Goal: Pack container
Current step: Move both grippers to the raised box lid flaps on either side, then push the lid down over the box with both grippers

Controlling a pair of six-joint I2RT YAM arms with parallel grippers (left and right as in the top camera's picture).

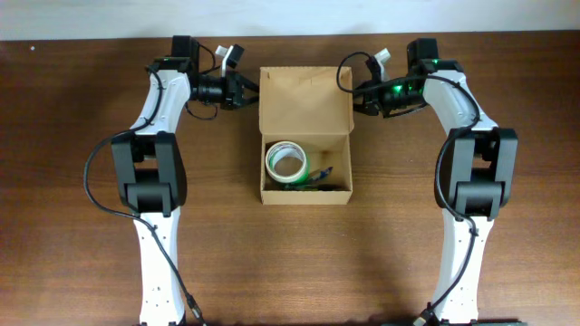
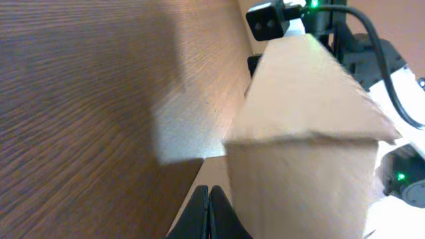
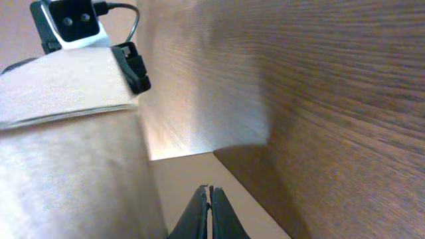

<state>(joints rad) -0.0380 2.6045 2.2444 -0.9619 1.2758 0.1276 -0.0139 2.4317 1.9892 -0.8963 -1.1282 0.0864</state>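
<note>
The tan cardboard container [image 1: 306,196] stands at the table's middle with its flap lid [image 1: 305,98] open and laid back toward the far side. Inside lie a white and green tape roll [image 1: 285,161] and some dark items [image 1: 323,177]. My left gripper [image 1: 252,93] is shut at the lid's left edge. In the left wrist view its fingertips [image 2: 209,192] are together beside the cardboard [image 2: 305,133]. My right gripper [image 1: 353,93] is shut at the lid's right edge. In the right wrist view its fingertips [image 3: 210,191] are together beside the cardboard [image 3: 66,166].
The brown wooden table [image 1: 82,100] stretches out on both sides of the box. Both arms reach in from the near edge and bend inward at the far side. Each wrist view shows the other arm's camera beyond the lid.
</note>
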